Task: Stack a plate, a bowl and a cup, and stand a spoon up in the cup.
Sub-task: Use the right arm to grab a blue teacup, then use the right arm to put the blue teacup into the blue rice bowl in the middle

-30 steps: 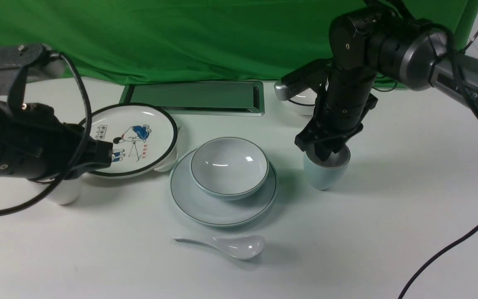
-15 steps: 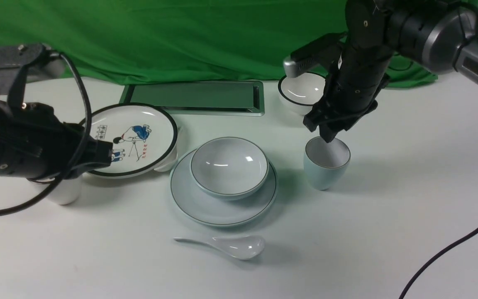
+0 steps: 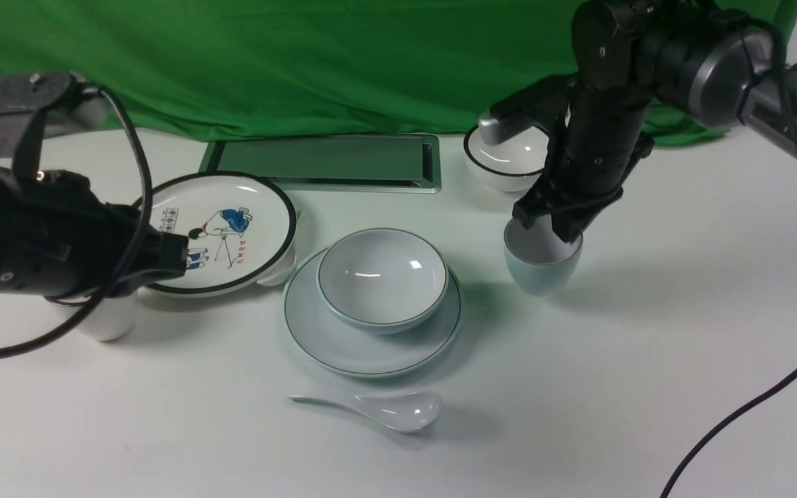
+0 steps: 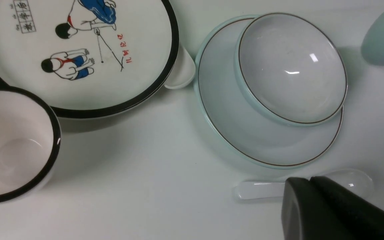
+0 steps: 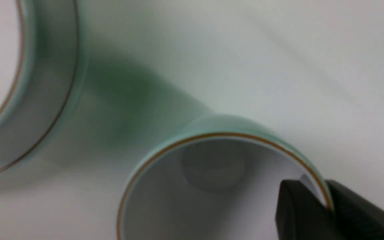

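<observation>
The pale blue bowl (image 3: pixel 382 277) sits in the pale blue-grey plate (image 3: pixel 371 353) at the table's middle. The white spoon (image 3: pixel 385 409) lies flat in front of them. My right gripper (image 3: pixel 556 232) is shut on the rim of the pale blue cup (image 3: pixel 540 270), to the right of the plate. The right wrist view shows one finger inside the cup (image 5: pixel 212 166) and one outside, with the gripper (image 5: pixel 325 200) pinching the rim. The cup hangs slightly tilted just above the table. My left gripper (image 3: pixel 180 252) is shut and empty, over the cartoon plate; it also shows in the left wrist view (image 4: pixel 308 181).
A white cartoon plate (image 3: pixel 222 228) with a black rim sits at the left, a white piece (image 3: pixel 277 273) peeking from under it. A white dark-rimmed cup (image 3: pixel 104 318) stands under my left arm. A small black-rimmed bowl (image 3: pixel 509 155) and a metal hatch (image 3: pixel 326 162) lie at the back.
My right gripper rose out of the cup, came down again and closed on its right rim. The cup has risen slightly off the table. The left arm has not moved.
</observation>
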Robot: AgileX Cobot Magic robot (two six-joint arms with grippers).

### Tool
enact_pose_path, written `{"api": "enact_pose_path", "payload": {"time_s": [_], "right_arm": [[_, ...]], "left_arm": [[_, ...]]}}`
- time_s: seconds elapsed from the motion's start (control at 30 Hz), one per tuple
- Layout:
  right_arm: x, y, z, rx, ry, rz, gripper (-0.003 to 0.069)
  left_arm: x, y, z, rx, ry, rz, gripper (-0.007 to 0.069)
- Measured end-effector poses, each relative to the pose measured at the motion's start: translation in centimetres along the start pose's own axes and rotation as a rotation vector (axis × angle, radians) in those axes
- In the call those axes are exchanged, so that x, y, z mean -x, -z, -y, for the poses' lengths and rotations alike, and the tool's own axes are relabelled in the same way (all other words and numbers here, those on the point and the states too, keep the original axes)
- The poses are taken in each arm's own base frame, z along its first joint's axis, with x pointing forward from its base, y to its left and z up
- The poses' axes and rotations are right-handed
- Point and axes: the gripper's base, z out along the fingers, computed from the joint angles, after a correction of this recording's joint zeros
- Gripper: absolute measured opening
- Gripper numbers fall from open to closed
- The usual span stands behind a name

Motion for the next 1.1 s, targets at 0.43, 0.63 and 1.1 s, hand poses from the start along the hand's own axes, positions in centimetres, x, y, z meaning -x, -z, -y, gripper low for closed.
{"api": "enact_pose_path", "payload": {"time_s": [0.43, 0.63, 1.1], "right_arm": [[5.1, 1.4, -11.8, 0.074, 0.276, 0.226, 0.0074], [5.4, -0.9, -12.8, 0.127, 0.277, 0.189, 0.0076], [5.5, -1.4, -12.0, 0.159, 0.264, 0.166, 0.0076]], "left_arm": [[0.1, 0.0, 0.1, -0.011, 0.014, 0.008, -0.0029], [0.1, 0.0, 0.1, -0.012, 0.014, 0.006, -0.0029], [0.1, 0.0, 0.1, -0.014, 0.015, 0.007, -0.0029]]}}
